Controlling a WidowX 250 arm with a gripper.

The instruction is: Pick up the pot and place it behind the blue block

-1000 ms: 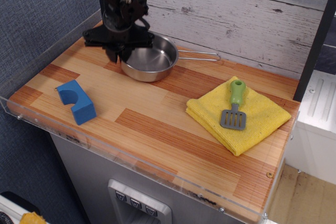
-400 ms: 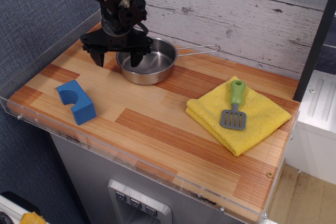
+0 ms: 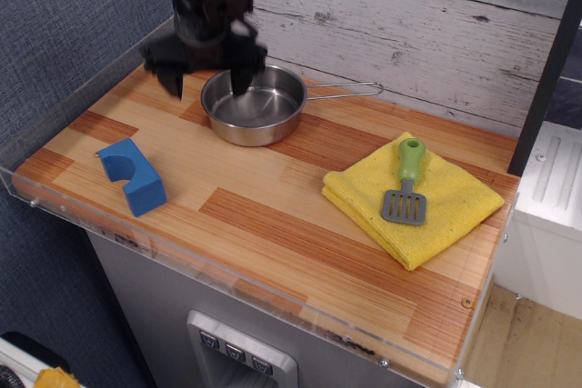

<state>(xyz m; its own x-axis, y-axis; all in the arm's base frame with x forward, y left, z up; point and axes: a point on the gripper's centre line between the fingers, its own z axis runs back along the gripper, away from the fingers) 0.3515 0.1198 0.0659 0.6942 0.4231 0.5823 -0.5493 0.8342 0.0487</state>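
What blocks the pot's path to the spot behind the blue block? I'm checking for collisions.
Nothing visible: bare wood lies between the pot and the blue block. The open gripper hovers over the pot's left rim.

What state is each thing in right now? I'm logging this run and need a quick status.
gripper: open, raised above the pot's left rim, holding nothing.
pot: upright on the table, empty, handle pointing right.
blue block: on the table, notch facing front-left, untouched.
yellow cloth: folded, lying flat.
spatula: lying on the cloth.

Wooden counter (image 3: 273,197) carries the pot (image 3: 254,104) at the back; blue block (image 3: 133,175) sits front-left of it, yellow cloth (image 3: 436,215) to its right.
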